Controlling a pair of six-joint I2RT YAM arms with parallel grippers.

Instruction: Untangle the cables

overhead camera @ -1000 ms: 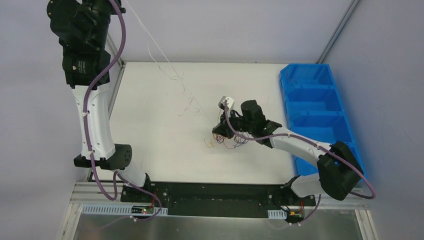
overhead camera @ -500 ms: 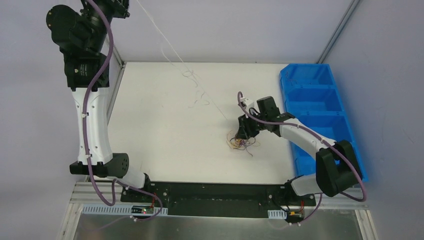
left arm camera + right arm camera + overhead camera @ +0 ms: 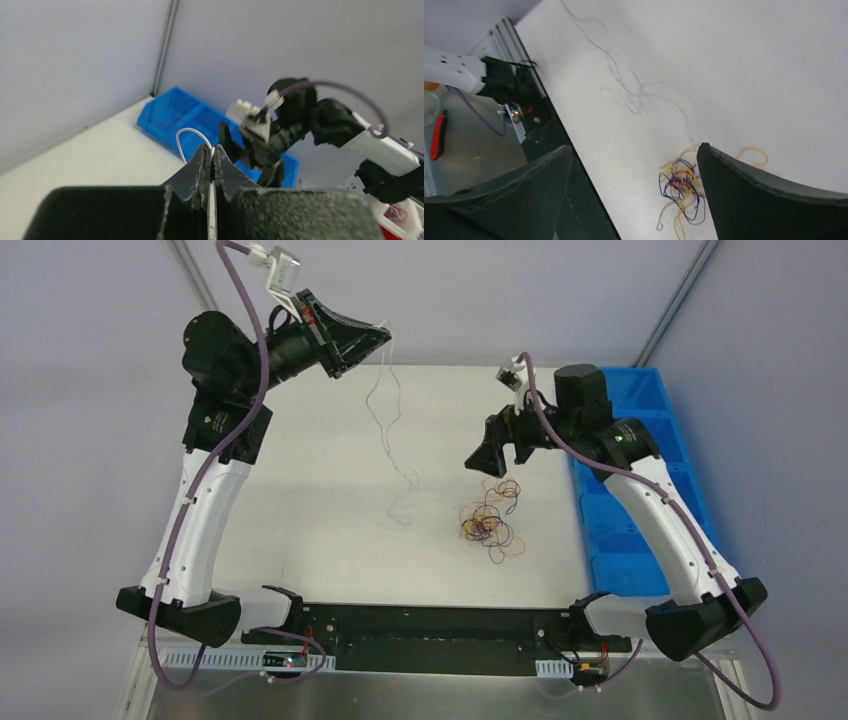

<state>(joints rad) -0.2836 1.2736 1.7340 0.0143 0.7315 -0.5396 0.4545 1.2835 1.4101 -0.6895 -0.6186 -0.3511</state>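
The cables [image 3: 488, 522] lie as a small clump of orange, red, blue and purplish loops on the white table, seen close in the right wrist view [image 3: 681, 185]. One white cable [image 3: 392, 430] hangs free of the clump, trailing down onto the table [image 3: 634, 92]. My left gripper [image 3: 383, 336] is raised over the back of the table and shut on that white cable's upper end [image 3: 186, 134]; the strand runs between its closed jaws [image 3: 212, 151]. My right gripper [image 3: 495, 460] hovers above and behind the clump, open, with nothing between its fingers [image 3: 634, 146].
A blue compartmented bin [image 3: 615, 405] stands along the table's right edge, also visible beyond the left fingers [image 3: 167, 115]. The black base rail [image 3: 430, 625] runs along the near edge. One loose orange loop [image 3: 754, 152] lies beside the clump.
The right gripper opened, let go of the clump and lifted back. The left arm swung in from the far left, and the taut white cable now hangs slack, free of the clump.
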